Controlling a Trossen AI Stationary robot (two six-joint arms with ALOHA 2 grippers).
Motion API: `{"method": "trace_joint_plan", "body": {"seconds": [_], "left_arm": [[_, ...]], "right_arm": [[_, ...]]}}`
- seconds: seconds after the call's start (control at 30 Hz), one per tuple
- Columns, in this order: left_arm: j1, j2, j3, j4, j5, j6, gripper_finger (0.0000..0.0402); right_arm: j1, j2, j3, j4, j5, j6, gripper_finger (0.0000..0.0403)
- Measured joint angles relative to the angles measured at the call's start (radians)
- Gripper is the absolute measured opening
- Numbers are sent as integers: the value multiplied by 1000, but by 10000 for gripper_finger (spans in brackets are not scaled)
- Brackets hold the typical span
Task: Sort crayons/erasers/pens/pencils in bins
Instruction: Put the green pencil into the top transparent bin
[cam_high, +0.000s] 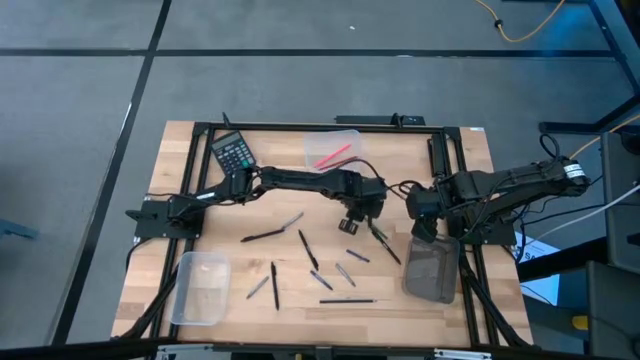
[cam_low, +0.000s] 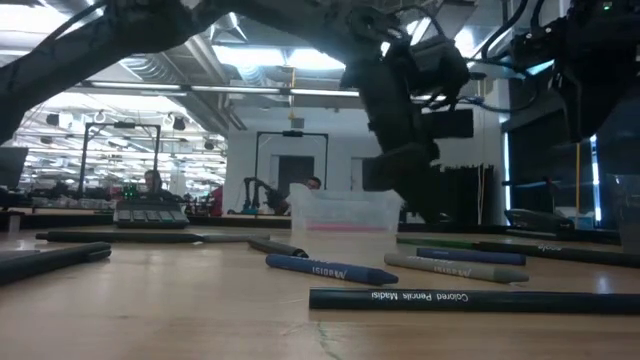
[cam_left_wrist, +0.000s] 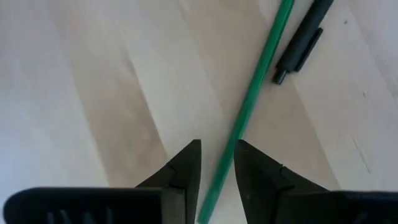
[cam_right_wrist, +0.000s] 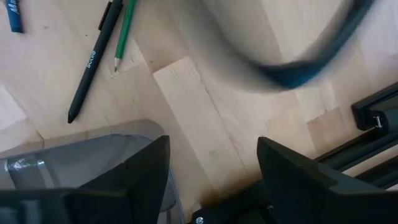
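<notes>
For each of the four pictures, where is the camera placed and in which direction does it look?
High view: above the table, looking straight down; both arms show.
Low view: at table-top height, looking level across pencils into the room; arms hang from above.
Left wrist view: on the left arm, looking down past the left gripper, whose fingers straddle the green pencil.
Right wrist view: on the right arm, past the right gripper, open beside the smoky grey bin.
Both wrist views share the green pencil and black pen.

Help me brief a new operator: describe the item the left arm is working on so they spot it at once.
Start at the smoky grey bin on the table's right side. Just beyond it, the left end effector straddles a green pencil. It is the only green stick there, lying beside a thicker black pen.
</notes>
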Motion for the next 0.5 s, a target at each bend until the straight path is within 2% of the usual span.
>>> {"method": "trace_joint_plan", "body": {"seconds": [0.17, 0.37, 0.5], "left_arm": [[42, 27, -2, -36, 93, -24, 82], [59, 44, 3, -49, 103, -26, 72], [62, 46, 3, -62, 97, -71, 50]], "right_arm": [[0, 0, 0, -1, -1, 0, 245], [0, 0, 0, 2, 0, 0, 245], [0, 0, 0, 2, 0, 0, 245]]}}
